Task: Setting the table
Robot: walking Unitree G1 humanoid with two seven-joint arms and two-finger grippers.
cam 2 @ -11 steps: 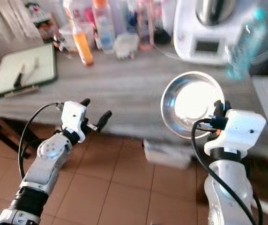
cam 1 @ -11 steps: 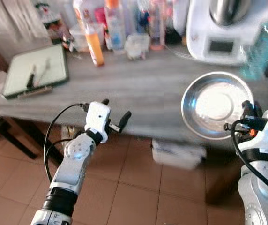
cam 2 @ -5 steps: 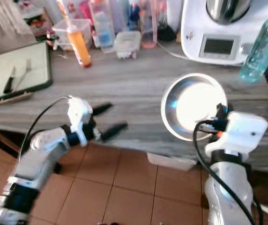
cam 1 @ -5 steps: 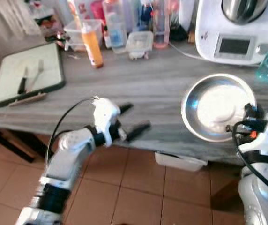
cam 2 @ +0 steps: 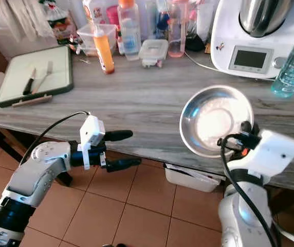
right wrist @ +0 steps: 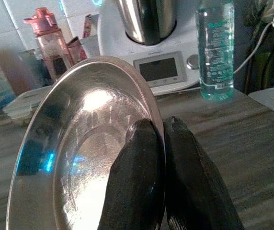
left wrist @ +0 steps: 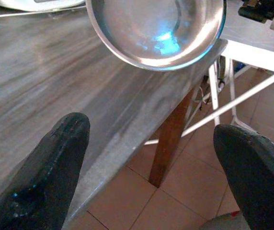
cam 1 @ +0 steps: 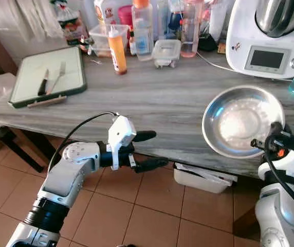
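My right hand (right wrist: pixel 157 143) is clamped on the steel bowl (cam 1: pixel 242 121) rim over the bench (cam 1: pixel 152 98); left hand (cam 1: pixel 147 150) spread apart

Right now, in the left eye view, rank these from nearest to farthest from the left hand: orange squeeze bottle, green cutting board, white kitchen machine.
From the open left hand:
1. Orange squeeze bottle, straight beyond it on the table.
2. Green cutting board, far left; close to the bottle's distance, hard to separate.
3. White kitchen machine, far right corner.

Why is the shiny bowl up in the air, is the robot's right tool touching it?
Touching. In the right wrist view the right tool has its two black fingers pinched shut on the rim of the shiny bowl.
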